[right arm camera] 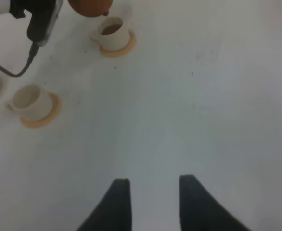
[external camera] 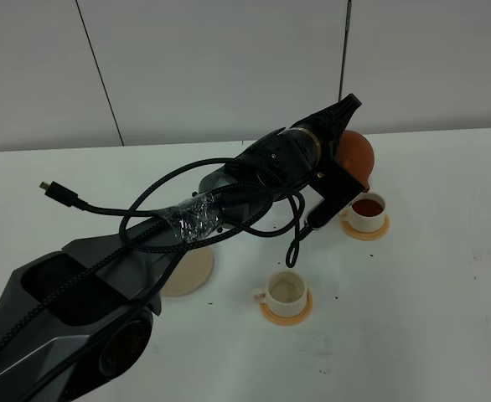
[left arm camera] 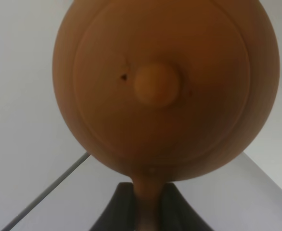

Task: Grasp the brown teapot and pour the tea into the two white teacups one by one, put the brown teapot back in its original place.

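- We saw the left gripper (left arm camera: 148, 208) clamped on the handle of the brown teapot (external camera: 357, 151), held in the air just above the far teacup (external camera: 368, 210).
- That cup held dark tea; the near teacup (external camera: 285, 290) looked empty.
- The right gripper (right arm camera: 153, 204) hovered over the table (right arm camera: 218, 96), fingers spread, holding nothing.
- The beige saucer (external camera: 193, 272) lay near the near teacup, partly behind the left arm.

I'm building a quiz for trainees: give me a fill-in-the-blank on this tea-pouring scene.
The left gripper grips the brown teapot by its ___. The far teacup holds dark ___. The near teacup is ___. The right gripper has its jaws ___.
Missing: handle; tea; empty; open.
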{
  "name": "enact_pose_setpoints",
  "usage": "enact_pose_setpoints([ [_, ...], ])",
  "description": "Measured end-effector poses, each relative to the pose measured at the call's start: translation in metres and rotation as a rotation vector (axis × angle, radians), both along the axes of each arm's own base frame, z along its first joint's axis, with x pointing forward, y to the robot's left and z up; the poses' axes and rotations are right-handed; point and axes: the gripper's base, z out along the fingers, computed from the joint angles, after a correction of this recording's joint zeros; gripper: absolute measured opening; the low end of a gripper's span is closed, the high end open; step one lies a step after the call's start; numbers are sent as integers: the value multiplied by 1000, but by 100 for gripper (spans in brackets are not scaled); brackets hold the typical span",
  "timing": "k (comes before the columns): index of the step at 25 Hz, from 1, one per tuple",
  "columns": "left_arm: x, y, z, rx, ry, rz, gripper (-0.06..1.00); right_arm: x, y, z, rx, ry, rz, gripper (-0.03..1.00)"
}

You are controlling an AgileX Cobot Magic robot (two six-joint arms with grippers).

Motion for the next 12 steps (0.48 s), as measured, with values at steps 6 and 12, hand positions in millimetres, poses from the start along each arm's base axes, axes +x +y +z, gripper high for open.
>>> enact_pose_setpoints([
  [6,0,0,0,1,0,1,17,0,0,0,0,0,0,24],
  [12,0,2,-1,7,12,20,17,0,0,0,0,0,0,24],
])
